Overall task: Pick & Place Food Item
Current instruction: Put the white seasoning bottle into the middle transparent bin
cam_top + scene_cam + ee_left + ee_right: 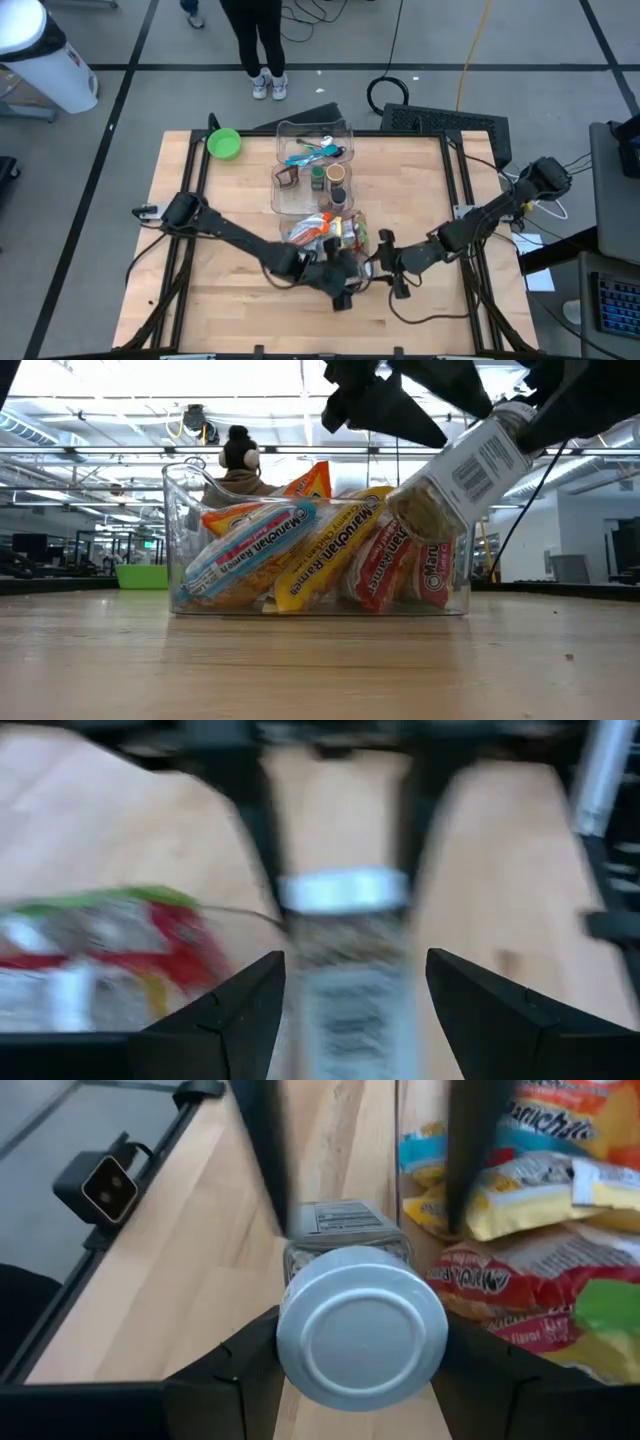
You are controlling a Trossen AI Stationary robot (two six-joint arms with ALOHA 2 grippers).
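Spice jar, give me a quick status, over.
Right gripper shut on the spice jar at its silver lid, jar tilted in the air. Left gripper open around the jar's other end. Clear bin of ramen packets close behind.

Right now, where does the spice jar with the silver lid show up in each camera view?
High view: not clearly visible, hidden between the grippers.
Low view: spice jar upper right, tilted, over the ramen bin's right end.
Left wrist view: bottom centre, between the fingers.
Right wrist view: centre, lid toward the camera.
Shared landmark: ramen packets.
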